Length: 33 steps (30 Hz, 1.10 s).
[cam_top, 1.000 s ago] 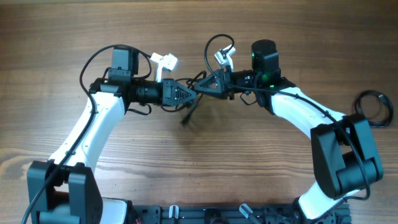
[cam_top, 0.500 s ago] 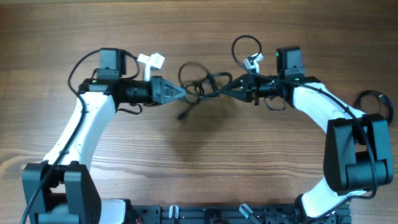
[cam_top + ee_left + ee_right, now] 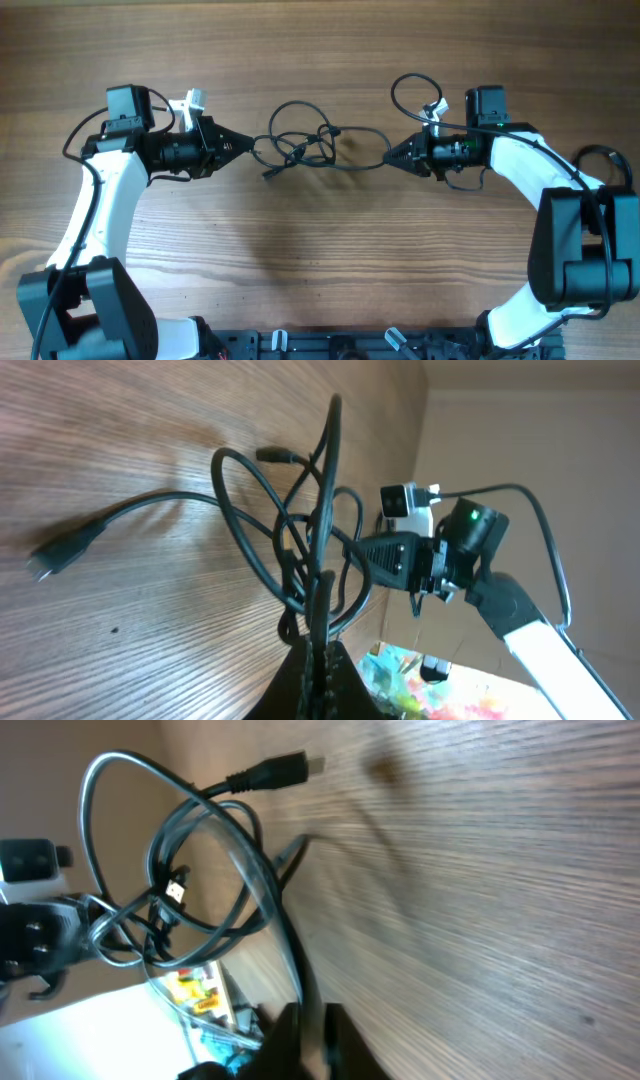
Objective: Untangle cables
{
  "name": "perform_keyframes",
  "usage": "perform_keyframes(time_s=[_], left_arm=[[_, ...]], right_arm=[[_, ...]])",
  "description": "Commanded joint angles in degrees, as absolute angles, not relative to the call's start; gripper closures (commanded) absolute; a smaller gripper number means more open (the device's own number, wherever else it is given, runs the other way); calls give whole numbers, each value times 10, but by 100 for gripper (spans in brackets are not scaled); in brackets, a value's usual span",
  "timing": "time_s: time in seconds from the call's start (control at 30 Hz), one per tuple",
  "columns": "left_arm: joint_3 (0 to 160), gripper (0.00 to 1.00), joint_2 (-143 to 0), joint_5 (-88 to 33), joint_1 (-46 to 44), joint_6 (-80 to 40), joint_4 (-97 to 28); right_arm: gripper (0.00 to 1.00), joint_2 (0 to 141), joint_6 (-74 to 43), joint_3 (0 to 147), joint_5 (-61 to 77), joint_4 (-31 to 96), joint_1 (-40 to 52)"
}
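Overhead looks down; close wrist views face inward (sharing cables (image 3: 300,150)).

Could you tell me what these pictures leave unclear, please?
Overhead: how many cables make up the tangle; thin strands overlap.
Left wrist: where the left gripper pinches them, hidden inside its shut grip.
Right wrist: the hold of the right gripper, blurred and cut by the bottom edge.
Overhead: the black coil at far right, partly behind the right arm.
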<state>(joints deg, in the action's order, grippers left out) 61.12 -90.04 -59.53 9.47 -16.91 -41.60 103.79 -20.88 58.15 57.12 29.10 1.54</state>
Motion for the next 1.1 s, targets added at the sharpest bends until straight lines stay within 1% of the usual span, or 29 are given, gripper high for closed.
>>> perform_keyframes(time_s=[0.0, 0.03, 0.1, 0.13, 0.17, 0.2, 0.3, 0.47, 0.57, 0.67, 0.77, 0.87, 0.97, 1.07], left_arm=[[609, 96, -899, -569, 110, -255, -414], [609, 96, -899, -569, 110, -273, -414], [609, 96, -899, -569, 110, -274, -414], [608, 96, -899, -569, 107, -272, -416], [608, 96, -899, -569, 105, -270, -418], [608, 96, -899, -569, 101, -270, -419], [608, 96, -899, -569, 91, -280, -428], [608, 96, -899, -569, 73, -380, -431], [607, 96, -899, -558, 62, -448, -431], [608, 96, -899, -526, 48, -511, -431], [608, 96, -899, -500, 31, -553, -425], [608, 96, -899, -496, 16, -577, -409], [608, 96, -899, -481, 7, -587, -406], [608, 96, -899, -485, 1, -621, -405]], right_arm=[[85, 1031, -154, 580, 525, 308, 7], [78, 1031, -148, 580, 523, 313, 7], [57, 1031, -145, 580, 524, 318, 7], [40, 1031, -145, 580, 524, 319, 7], [32, 1031, -145, 580, 524, 320, 7], [26, 1031, -145, 580, 524, 322, 7], [24, 1031, -138, 580, 534, 335, 11], [22, 1031, -137, 580, 580, 367, 46], [19, 1031, -169, 580, 582, 367, 83], [18, 1031, -226, 580, 582, 341, 130], [18, 1031, -295, 580, 582, 288, 168], [18, 1031, -406, 580, 582, 183, 207], [18, 1031, -483, 580, 578, 108, 238], [19, 1031, -552, 580, 506, 85, 273]])
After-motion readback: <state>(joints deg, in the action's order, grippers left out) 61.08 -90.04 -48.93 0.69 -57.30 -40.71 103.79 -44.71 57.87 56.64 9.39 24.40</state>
